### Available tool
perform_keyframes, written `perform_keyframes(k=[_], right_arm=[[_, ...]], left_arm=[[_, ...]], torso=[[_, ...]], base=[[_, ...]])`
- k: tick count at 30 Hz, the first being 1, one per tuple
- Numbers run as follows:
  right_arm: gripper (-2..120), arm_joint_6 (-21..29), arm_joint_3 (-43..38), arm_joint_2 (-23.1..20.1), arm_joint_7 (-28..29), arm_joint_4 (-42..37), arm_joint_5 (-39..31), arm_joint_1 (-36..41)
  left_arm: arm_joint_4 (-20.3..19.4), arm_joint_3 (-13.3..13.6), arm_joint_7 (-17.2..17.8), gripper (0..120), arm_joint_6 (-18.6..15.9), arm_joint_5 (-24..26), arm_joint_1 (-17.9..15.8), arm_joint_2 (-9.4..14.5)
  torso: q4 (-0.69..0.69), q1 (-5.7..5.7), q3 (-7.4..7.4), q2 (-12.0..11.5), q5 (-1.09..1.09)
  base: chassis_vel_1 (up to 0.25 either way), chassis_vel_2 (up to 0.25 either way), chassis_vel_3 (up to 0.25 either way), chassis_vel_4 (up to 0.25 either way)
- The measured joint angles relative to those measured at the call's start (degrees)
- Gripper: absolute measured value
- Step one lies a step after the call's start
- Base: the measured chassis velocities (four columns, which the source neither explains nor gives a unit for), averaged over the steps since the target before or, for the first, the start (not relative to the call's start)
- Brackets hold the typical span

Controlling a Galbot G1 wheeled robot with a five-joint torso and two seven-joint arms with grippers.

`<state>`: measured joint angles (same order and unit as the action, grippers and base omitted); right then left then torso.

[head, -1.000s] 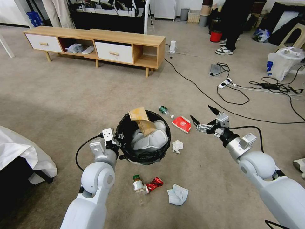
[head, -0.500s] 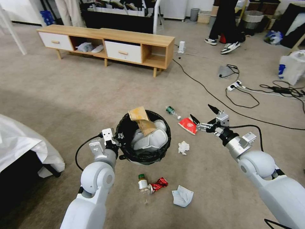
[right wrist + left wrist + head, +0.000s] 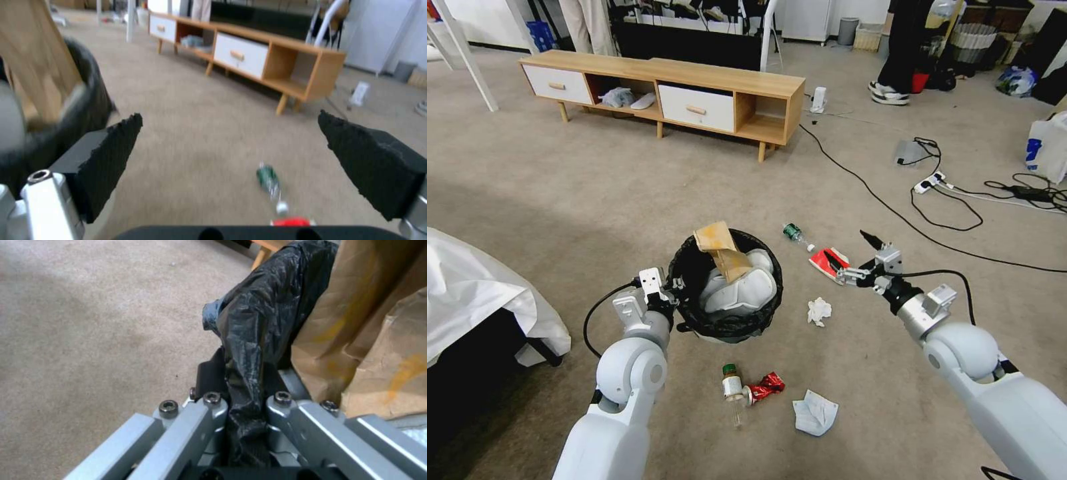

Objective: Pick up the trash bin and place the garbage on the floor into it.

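The trash bin, white with a black bag over its rim, hangs in front of me. My left gripper is shut on its near-left rim; the left wrist view shows the left gripper pinching the black bag. A crumpled brown paper bag sticks out of the bin. My right gripper is open just above a flat red packet, beside a white-capped bottle. Through the right gripper I see that bottle. A white tissue, another bottle, a crushed red can and a pale blue face mask lie nearer.
A low wooden cabinet with white drawers stands at the back. Black cables and a power strip cross the carpet on the right. A white-draped object is close on my left, and a white bag sits at far right.
The whole picture has shifted, so the camera moved. My right gripper now sits lower, over the red packet instead of beside it. The left gripper still holds the bin rim.
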<state>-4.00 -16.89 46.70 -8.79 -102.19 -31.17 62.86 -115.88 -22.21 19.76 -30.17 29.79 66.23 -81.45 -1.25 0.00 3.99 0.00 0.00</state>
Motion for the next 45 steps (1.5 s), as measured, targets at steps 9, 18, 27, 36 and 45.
perform_keyframes(k=[9, 18, 27, 36, 45], right_arm=[[100, 3.5, 3.5, -0.8, 3.4, 3.0, 0.3, 2.4], [100, 15.6, 3.1, -2.4, 4.4, -0.6, -0.5, 6.9], [100, 46.9, -0.7, -1.7, 10.4, -7.5, -5.1, 7.1], [100, 47.1, 0.5, -1.3, 8.1, -6.5, -2.3, 7.0], [100, 43.1, 4.4, -0.9, 6.1, -4.2, -0.7, 7.0]], left_arm=[[-0.5, -0.3, 0.1, 4, -0.2, 0.1, 0.1, 0.2], [-0.8, -0.4, 0.2, 4, -0.3, 0.1, 0.4, 0.3], [-1.0, -0.7, 0.2, 4, -0.3, 0.0, 0.8, 0.3], [-0.7, -1.0, 0.2, 4, -0.3, -0.1, 0.8, 0.2], [0.2, -1.0, 0.0, 4, -0.2, -0.1, 0.3, 0.0]], torso=[[0.00, 0.00, 0.00, 0.0, 0.00], [0.00, 0.00, 0.00, 0.0, -0.01], [0.00, 0.00, 0.00, 0.0, 0.00], [0.00, 0.00, 0.00, 0.0, 0.00], [0.00, 0.00, 0.00, 0.0, 0.00]], base=[[0.000, 0.000, 0.000, 0.000], [0.000, 0.000, 0.000, 0.000], [0.000, 0.000, 0.000, 0.000], [0.000, 0.000, 0.000, 0.000], [0.000, 0.000, 0.000, 0.000]])
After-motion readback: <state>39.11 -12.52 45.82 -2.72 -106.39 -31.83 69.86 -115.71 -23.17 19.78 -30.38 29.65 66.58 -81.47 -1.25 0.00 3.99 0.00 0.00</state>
